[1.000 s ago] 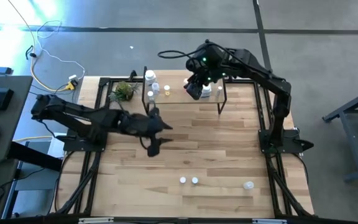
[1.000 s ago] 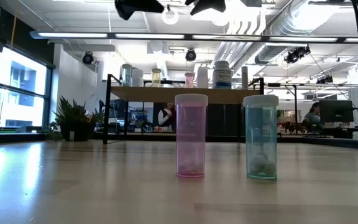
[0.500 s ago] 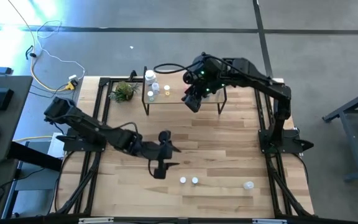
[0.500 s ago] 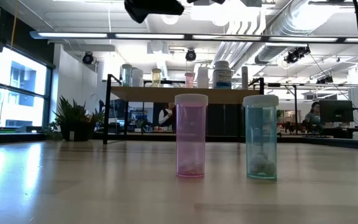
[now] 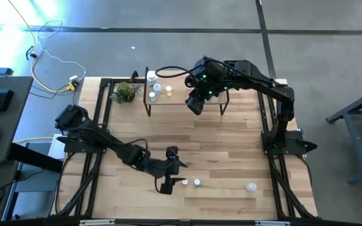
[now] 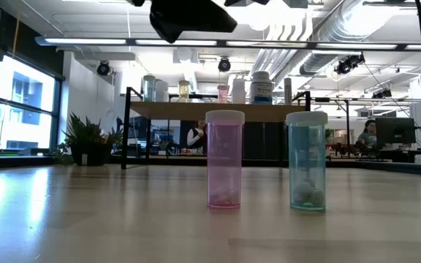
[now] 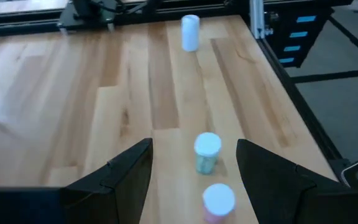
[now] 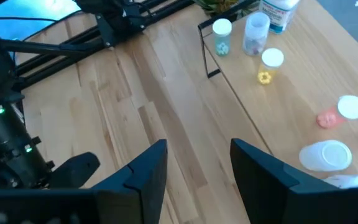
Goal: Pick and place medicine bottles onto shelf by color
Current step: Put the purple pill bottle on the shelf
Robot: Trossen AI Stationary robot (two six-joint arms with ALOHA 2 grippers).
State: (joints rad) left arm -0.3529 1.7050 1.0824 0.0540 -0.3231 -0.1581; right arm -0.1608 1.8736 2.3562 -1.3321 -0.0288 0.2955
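Two small white-capped bottles stand on their bases near the table's near edge: a pink one and a pale green one. My left gripper hangs open above the table just to the left of them and touches nothing. A third bottle is farther right. The shelf at the far side carries several bottles, white, clear, yellow and pink. My right gripper is open and empty above the shelf's near edge.
A green plant stands left of the shelf. The shelf's thin black legs stand on the table. Bare wood lies between the shelf and the near bottles. In the low view the left gripper shows dark at the top.
My left gripper has swung from the table's middle toward the near edge and somewhat right, coming down close to the pink and green bottles. My right gripper has shifted a little from over the shelf toward its near edge. No bottle has moved.
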